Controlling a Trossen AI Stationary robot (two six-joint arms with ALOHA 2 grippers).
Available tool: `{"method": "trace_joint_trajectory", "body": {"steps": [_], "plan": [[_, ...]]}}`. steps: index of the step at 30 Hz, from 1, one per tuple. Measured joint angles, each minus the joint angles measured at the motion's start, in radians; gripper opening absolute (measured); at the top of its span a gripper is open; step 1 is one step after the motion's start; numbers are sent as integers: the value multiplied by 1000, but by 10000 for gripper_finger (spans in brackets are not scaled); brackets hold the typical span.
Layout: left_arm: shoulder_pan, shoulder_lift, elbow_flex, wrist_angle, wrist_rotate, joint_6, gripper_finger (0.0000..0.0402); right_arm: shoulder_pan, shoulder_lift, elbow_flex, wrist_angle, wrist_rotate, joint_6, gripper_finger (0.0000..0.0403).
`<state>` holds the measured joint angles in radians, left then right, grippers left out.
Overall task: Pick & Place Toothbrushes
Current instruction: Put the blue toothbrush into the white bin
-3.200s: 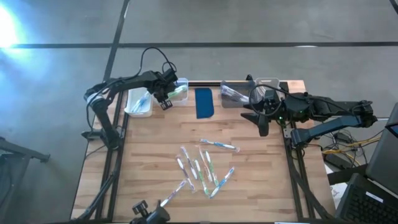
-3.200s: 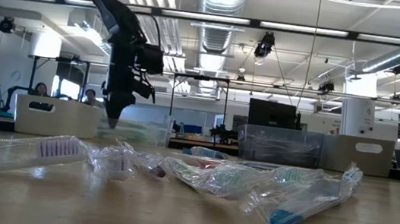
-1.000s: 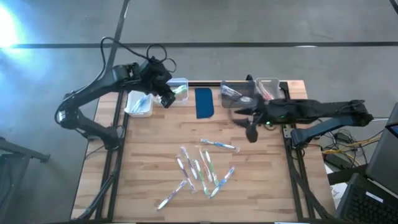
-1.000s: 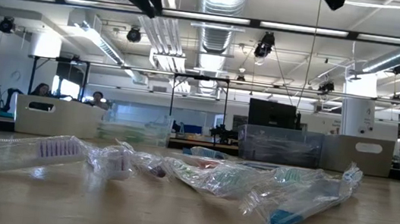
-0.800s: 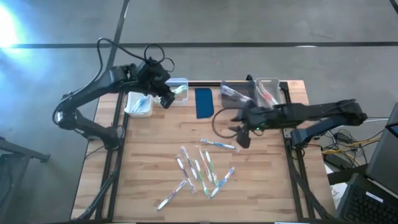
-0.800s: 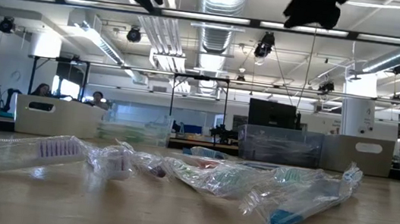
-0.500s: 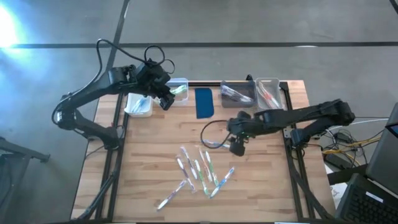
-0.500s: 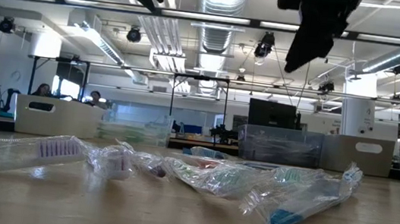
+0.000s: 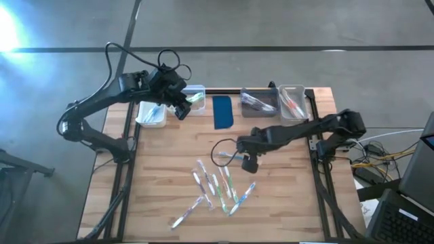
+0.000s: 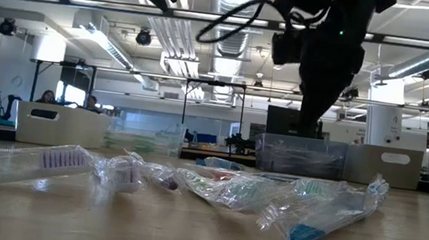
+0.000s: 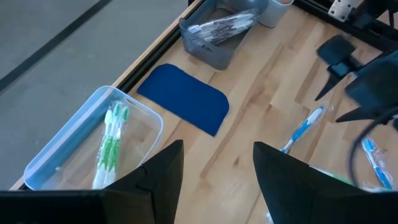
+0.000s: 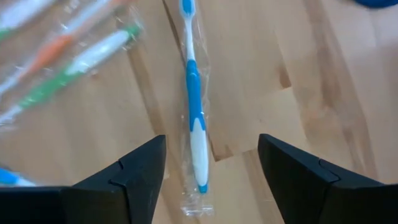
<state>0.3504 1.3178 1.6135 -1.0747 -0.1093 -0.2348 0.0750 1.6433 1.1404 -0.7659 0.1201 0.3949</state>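
- Our right pincer [image 12: 208,180] hangs over the wooden bench [image 9: 291,196], jaws spread wide and empty, straddling the blue-and-white wrapped toothbrush [image 12: 194,106] that lies flat on the planks, apart from the main pile.
- To grab it well we should come straight down with the handle centred between the fingers [image 12: 140,171]; the grip section near the white end looks like the best place to close.
- The clear wrapper looks slippery, so we'd close firmly and lift slowly. Judgement only.
- Just beside it lies the scatter of wrapped toothbrushes [image 9: 220,186], green and orange ones nearest; we should keep the fingers off those.
- Farther back sit the dark blue rectangular pad [image 9: 223,112], the grey bin [image 9: 258,103] already holding brushes, and a clear bin [image 9: 292,102] with red-orange ones. Which takes blue we can't tell.
- Our left pincer [image 11: 214,171] waits open and empty above the clear bin with green brushes [image 11: 93,146] at the far left.
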Motion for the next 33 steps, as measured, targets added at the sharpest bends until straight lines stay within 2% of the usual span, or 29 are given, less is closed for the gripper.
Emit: {"method": "trace_joint_trajectory", "body": {"steps": [6,17,25,29,33], "plan": [[0,0,0,1,0,0,197,-23,81,0,15,-22,-11,258],[0,0,0,1,0,0,197,-34,187,0,101,-79,-66,223],[0,0,0,1,0,0,197,-36,242,1,103,-84,-68,219],[0,0,0,2,0,0,197,-41,245,-6,119,-111,-100,198],[0,0,0,2,0,0,197,-53,249,-10,124,-146,-118,156]]}}
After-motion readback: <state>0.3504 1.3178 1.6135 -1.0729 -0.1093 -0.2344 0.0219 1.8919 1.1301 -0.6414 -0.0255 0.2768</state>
